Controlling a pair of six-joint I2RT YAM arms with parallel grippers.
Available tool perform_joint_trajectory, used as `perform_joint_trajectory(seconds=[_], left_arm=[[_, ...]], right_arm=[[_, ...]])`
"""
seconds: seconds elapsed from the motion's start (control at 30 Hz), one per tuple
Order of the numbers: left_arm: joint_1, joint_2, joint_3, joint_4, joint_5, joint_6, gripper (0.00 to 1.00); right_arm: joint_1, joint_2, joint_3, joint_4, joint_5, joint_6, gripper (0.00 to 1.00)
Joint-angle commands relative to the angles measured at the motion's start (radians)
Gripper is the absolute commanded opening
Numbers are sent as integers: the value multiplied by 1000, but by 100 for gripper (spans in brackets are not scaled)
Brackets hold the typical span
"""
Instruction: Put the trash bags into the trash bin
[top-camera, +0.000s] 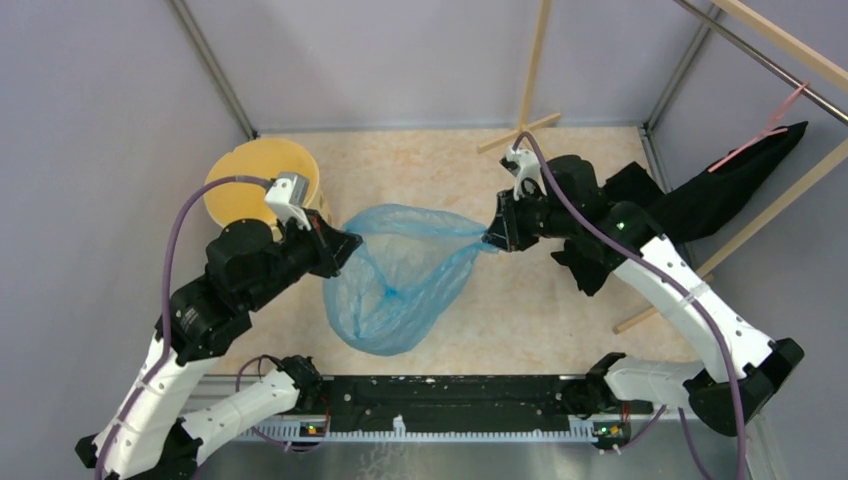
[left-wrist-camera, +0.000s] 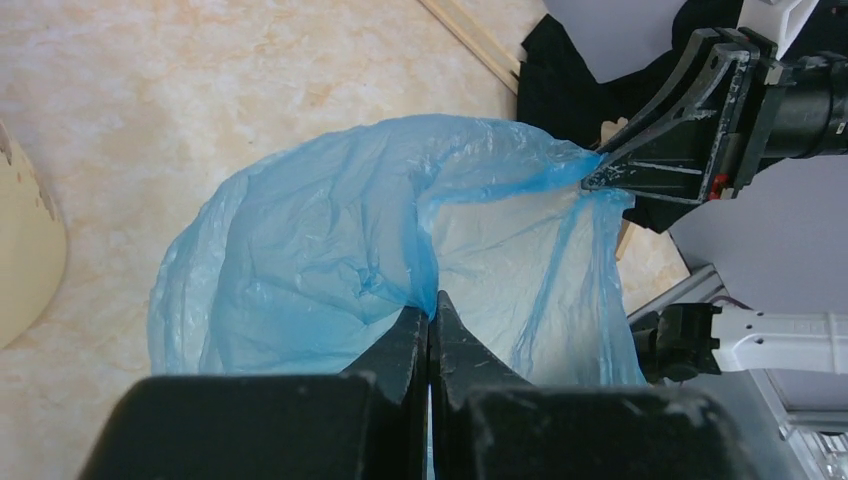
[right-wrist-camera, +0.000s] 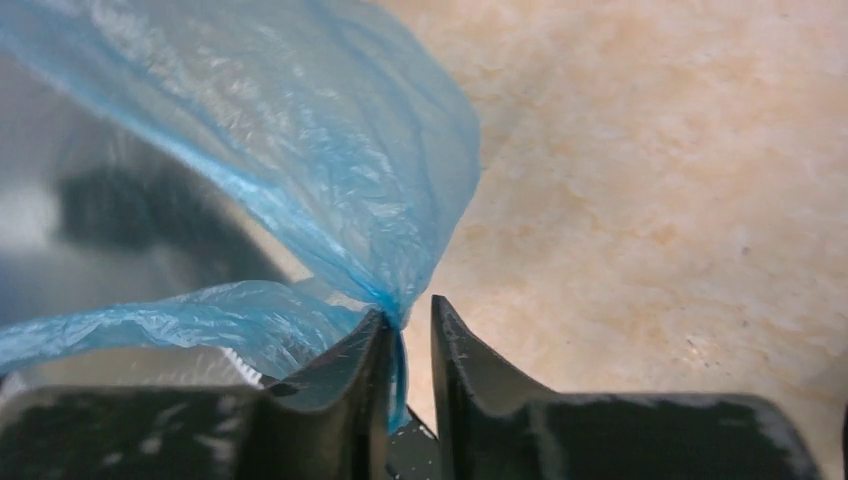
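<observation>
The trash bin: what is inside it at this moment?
Only plain yellow surface shows in the trash bin; the blue bag hangs outside it. The left arm covers its near right part, so that part cannot be seen.

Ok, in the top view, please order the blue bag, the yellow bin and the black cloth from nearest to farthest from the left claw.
1. blue bag: pinched in the left claw, stretching to its right.
2. yellow bin: close behind the claw, at the far left.
3. black cloth: far right, across the table.
</observation>
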Motion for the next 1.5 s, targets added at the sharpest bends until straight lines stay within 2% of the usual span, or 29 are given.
perform_joint_trajectory(seconds=[0.0, 0.07, 0.23, 0.33, 0.5, 0.63, 0.77, 0.97, 1.03, 1.17, 1.33, 1.47], left_arm=[[-2, 20, -2, 81, -46, 34, 0], [-2, 30, -6, 98, -75, 34, 0], [-2, 38, -25, 132, -120, 32, 0], [-1, 35, -44, 150, -134, 21, 0], [-1, 24, -79, 192, -138, 6, 0], [-1, 26, -104, 234, -104, -2, 0], [-1, 34, -112, 253, -82, 0, 0], [-1, 31, -124, 265, -84, -3, 0], [-1, 31, -129, 270, -87, -3, 0], [-1, 30, -129, 262, -131, -8, 0], [-2, 29, -128, 263, -251, -65, 0], [-1, 46, -112, 312, -254, -53, 0]], right_arm=[[-5, 13, 78, 16, 217, -59, 26], [-5, 18, 100, 16, 246, -75, 38], [42, 27, 137, -13, 315, -116, 76], [95, 32, 187, -52, 372, -71, 84], [98, -8, 244, -69, 461, 133, 98], [98, -63, 212, -44, 485, 216, 99], [97, -105, 193, -14, 435, 242, 99], [98, -163, 205, 49, 568, 252, 99], [99, -130, 217, 59, 511, 229, 99], [104, -45, 216, 83, 256, 250, 99], [214, -25, 196, 78, 427, 273, 99], [322, 40, 323, -84, 667, 192, 99]])
